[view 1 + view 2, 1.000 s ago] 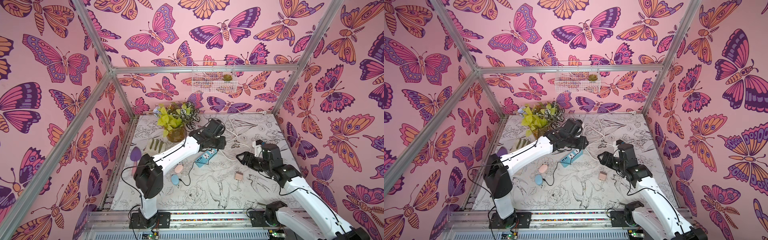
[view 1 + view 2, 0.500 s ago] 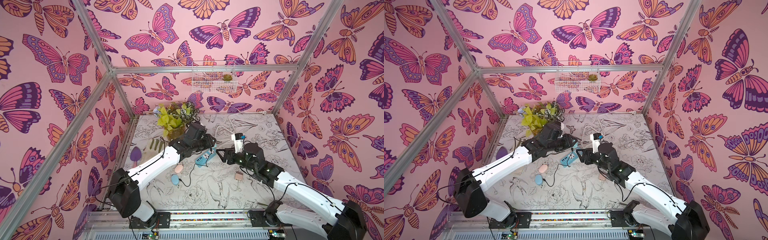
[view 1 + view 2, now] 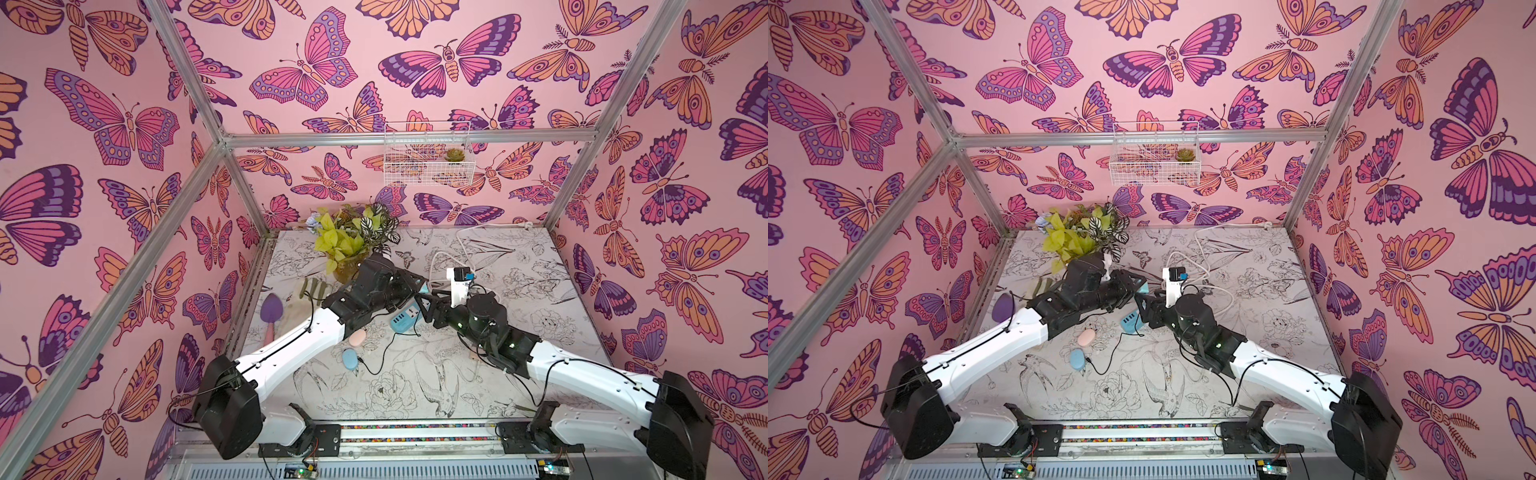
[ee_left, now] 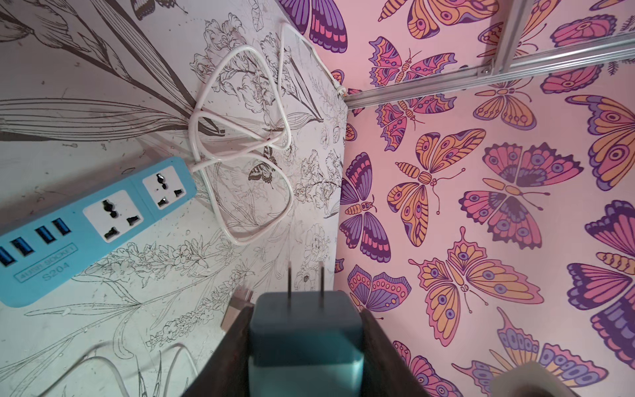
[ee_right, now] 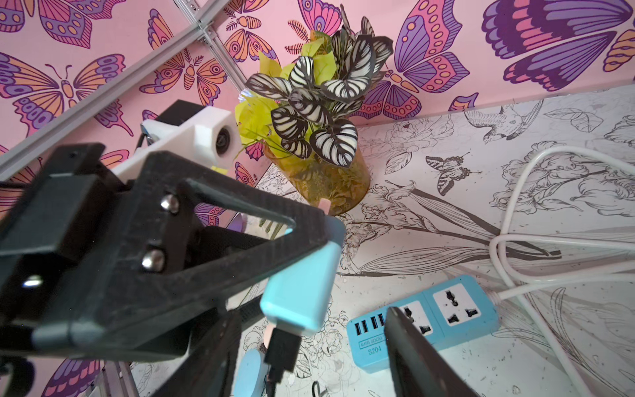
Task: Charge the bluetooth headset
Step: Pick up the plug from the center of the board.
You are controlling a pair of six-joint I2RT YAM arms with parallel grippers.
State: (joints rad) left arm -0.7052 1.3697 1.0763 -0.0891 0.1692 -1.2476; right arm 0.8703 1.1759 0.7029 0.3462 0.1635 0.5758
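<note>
Butterfly-papered walls close round a bench printed with line-drawn flowers. Near its middle my left claw (image 4: pixel 305 311) is clamped partway shut on the teal charger block (image 4: pixel 305 347), one finger on each flank. Its two prongs (image 4: pixel 321 282) stick out sideways from the claw toward the bench's back edge. The blue power strip (image 4: pixel 86 227) lies flat below and to one side of that line, its long axis running from front-left toward the back-right corner, its sockets (image 4: pixel 113 216) facing up. I judge the prongs must tip down and swing across to meet one. My right claw (image 3: pixel 430 309) gapes empty just beside the block's cable end. The blue headset case (image 3: pixel 350 359) rests nearer the left edge, with a black cable (image 3: pixel 382 361) attached.
</note>
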